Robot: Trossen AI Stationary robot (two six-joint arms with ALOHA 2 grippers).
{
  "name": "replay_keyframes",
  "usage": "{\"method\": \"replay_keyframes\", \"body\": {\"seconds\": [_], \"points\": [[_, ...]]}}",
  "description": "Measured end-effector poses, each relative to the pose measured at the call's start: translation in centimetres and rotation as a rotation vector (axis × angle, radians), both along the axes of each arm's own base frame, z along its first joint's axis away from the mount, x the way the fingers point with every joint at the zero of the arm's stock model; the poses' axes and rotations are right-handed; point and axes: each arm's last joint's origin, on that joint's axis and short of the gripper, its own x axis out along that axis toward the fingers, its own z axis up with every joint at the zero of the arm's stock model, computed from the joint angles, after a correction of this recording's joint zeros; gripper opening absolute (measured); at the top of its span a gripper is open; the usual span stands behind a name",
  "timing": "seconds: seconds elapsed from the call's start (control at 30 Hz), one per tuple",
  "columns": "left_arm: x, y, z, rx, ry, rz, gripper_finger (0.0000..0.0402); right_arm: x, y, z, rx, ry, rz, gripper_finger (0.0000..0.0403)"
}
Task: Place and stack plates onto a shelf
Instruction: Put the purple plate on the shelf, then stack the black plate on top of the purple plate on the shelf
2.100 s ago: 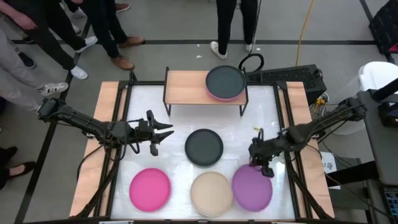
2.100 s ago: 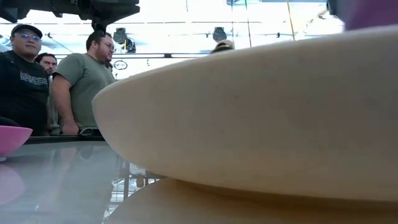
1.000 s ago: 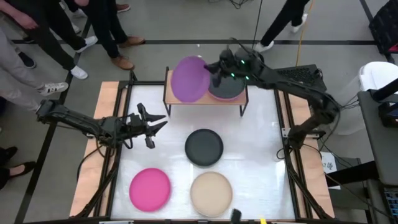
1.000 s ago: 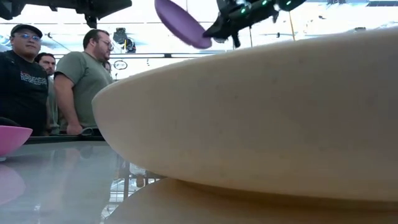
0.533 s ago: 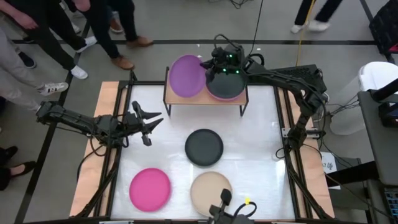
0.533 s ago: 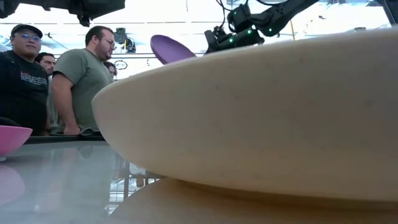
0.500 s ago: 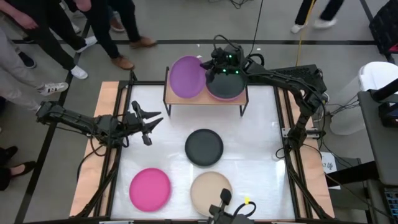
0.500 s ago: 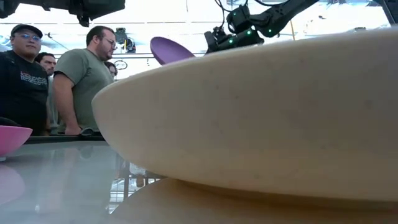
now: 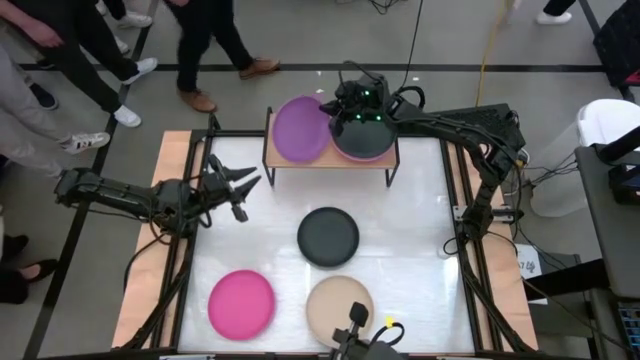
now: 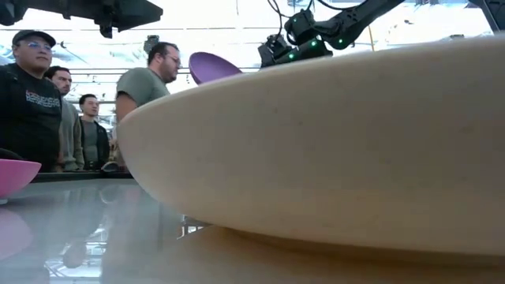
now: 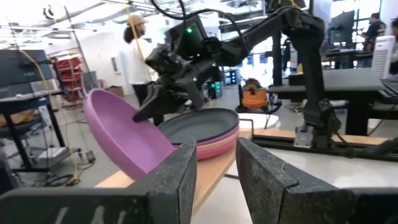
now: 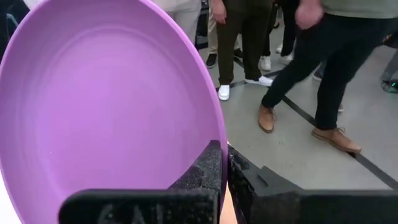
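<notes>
Now the right pincer (image 9: pixel 335 112) is clamped on the purple plate's (image 9: pixel 302 127) rim, lifted from the table to the shelf's (image 9: pixel 283 152) left end, tilted, nearly placed. The shelf's right end carries a dark grey plate (image 9: pixel 364 132) stacked on pink ones. Left pincer (image 9: pixel 243 186) hovers apart near the table's left edge.

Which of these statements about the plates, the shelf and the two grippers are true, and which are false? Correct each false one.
1. The right gripper grips a purple plate by its rim. True.
2. The purple plate lies flat on the shelf. False: it is tilted, one edge raised.
3. A dark grey plate tops the stack on the shelf. True.
4. The left gripper holds the magenta plate. False: it is open and empty, above the table.
5. The cream plate sits on the shelf. False: it is on the table.
</notes>
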Motion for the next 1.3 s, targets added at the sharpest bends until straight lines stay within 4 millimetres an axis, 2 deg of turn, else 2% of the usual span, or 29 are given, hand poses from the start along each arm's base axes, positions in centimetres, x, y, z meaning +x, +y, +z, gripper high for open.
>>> {"method": "replay_keyframes", "body": {"seconds": [0.2,0.37,0.6,0.9,1.1,1.2,1.3], "points": [[0.0,0.1,0.0,-0.021,-0.011,0.003,0.0118,0.9,-0.5,-2.2,0.038,0.039,0.005,0.0],[0.0,0.1,0.0,-0.029,-0.012,-0.005,0.0118,1.6,-0.6,-3.2,0.041,0.049,0.011,0.0001],[0.0,0.1,-0.1,-0.024,-0.007,-0.008,0.0118,1.6,-0.6,-3.3,0.029,0.048,0.01,0.002],[0.0,0.1,-0.1,-0.024,-0.004,-0.008,0.0118,1.7,-0.6,-3.1,0.011,0.034,0.007,0.0024],[0.0,0.1,-0.1,-0.024,-0.002,-0.008,0.0118,1.4,-0.4,-2.1,-0.018,0.015,0.017,0.0052],[0.0,0.1,-0.1,-0.023,-0.001,-0.007,0.0118,0.6,0.3,-0.2,-0.024,-0.022,0.047,0.0085],[0.0,0.1,-0.1,-0.023,0.001,-0.007,0.0118,-0.8,1.8,2.8,-0.014,-0.074,0.144,0.0118]]}}
